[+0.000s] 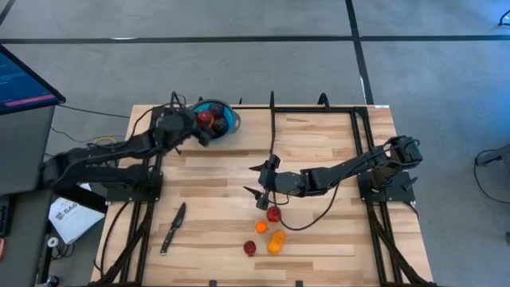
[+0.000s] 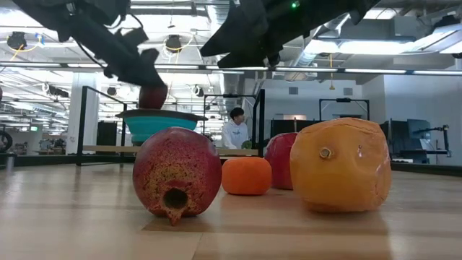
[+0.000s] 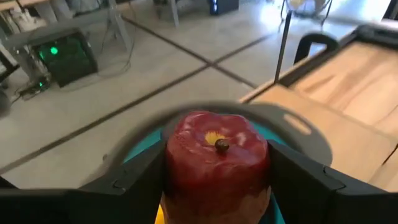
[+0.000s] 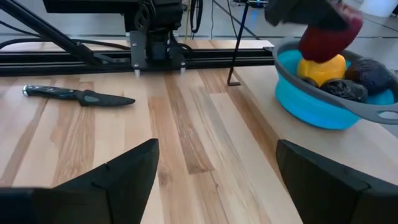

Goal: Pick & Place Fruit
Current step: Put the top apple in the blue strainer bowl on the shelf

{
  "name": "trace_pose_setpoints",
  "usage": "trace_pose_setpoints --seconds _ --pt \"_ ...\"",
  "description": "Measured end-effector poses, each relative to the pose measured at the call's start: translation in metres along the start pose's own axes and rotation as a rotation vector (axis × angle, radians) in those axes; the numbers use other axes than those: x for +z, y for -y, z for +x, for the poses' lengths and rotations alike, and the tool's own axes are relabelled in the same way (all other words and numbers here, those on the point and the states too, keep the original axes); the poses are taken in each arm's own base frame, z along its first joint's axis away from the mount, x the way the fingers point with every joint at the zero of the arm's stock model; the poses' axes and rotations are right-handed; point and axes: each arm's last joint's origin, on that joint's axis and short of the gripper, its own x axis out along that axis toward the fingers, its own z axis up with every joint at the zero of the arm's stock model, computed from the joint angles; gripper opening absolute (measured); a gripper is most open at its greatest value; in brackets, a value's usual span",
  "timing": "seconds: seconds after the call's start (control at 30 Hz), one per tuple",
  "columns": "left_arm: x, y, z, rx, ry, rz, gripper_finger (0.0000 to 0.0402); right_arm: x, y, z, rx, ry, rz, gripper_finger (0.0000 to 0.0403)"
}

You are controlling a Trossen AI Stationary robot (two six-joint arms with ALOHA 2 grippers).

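The blue bowl with a grey rim (image 1: 229, 121) stands at the table's far left and holds a yellow fruit (image 4: 321, 68) and dark fruits (image 4: 367, 74). Over it my left gripper (image 1: 205, 119) is opening to let go of a red apple (image 3: 217, 162). Near the table's middle my right gripper (image 1: 253, 181) hangs open and holds nothing. Below it and toward the near edge, fruits lie on the wood: a red one (image 1: 273, 214), a small orange one (image 1: 260, 227), an orange-yellow one (image 1: 276, 240) and a dark red one (image 1: 249, 248). My left gripper still has the red apple by its two opposite sides (image 3: 175, 168) between its two fingers. The fingers come from the table's left, slanting a little downward. The apple is lifted clear, over the bowl's inside and just above its rim (image 2: 160, 114).
A slim dark knife (image 1: 173, 229) lies near the table's left front. Black frame rails (image 1: 273, 119) run along the far edge and down the left and right sides. Bare wood lies between bowl and loose fruits. A person (image 2: 234, 130) sits in the room behind.
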Motion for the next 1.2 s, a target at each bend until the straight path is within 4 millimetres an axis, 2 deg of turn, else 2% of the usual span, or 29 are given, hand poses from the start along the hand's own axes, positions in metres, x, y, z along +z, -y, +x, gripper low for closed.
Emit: trace_pose_setpoints --seconds 0.4,0.7,0.97,1.2 --pt "-0.013 0.007 0.017 0.057 -0.087 0.031 0.0259 0.0 0.0 0.0 0.0 -0.001 0.001 0.0317" --pt "-0.01 0.004 0.011 0.057 -0.071 -0.003 0.0255 0.0 0.0 0.0 0.0 -0.001 0.001 0.0317" --pt "-0.013 -0.002 0.004 0.155 -0.097 0.026 0.0254 0.0 0.0 0.0 0.0 -0.001 0.001 0.0317" --pt "-0.028 -0.007 0.009 0.181 -0.115 0.019 0.0267 0.0 0.0 0.0 0.001 -0.001 0.007 0.0317"
